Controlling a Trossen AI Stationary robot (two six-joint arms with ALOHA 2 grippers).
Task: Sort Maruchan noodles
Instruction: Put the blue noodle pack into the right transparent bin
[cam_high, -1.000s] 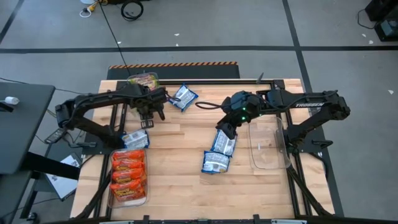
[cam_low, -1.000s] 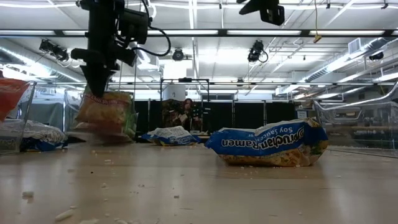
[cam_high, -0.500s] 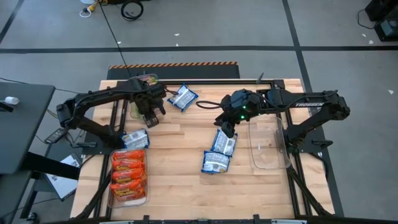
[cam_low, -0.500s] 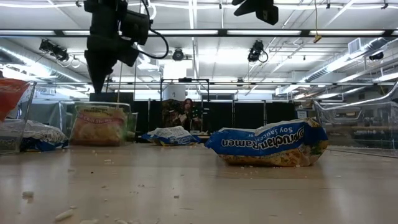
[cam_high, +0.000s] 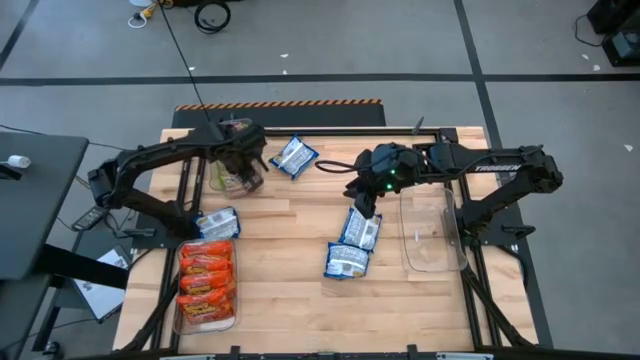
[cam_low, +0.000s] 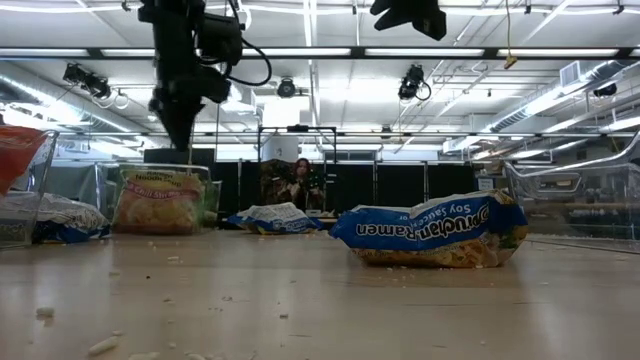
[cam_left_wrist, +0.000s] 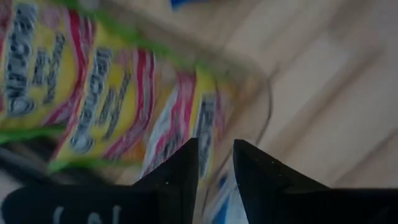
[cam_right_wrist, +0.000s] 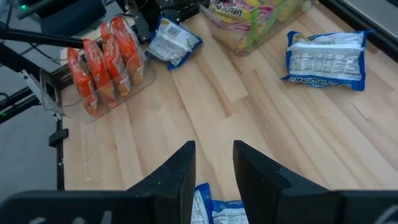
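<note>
My left gripper (cam_high: 245, 170) (cam_low: 183, 130) hangs open, pointing down over a clear bin (cam_high: 228, 178) at the far left. Green-pink-yellow noodle packets (cam_left_wrist: 93, 106) (cam_low: 160, 200) stand in that bin, clear of the fingers. My right gripper (cam_high: 362, 205) (cam_right_wrist: 214, 168) is open, raised above a blue-white packet (cam_high: 360, 230) lying mid-table. Another blue-white packet (cam_high: 346, 260) lies nearer the front, one more (cam_high: 294, 156) at the far edge, and one (cam_high: 218, 222) at the left.
A clear bin (cam_high: 182, 310) at the near left holds several orange-red packets (cam_high: 205, 285). A clear bin (cam_high: 432, 232) stands at the right. Crumbs dot the wooden table top (cam_low: 300, 300). A person sits in the room beyond the table.
The green-pink-yellow packet, which was tilted just under my left gripper, has dropped and now stands upright in the far-left bin. My left gripper has risen a little, shifted toward the far edge and rolled about its own axis.
</note>
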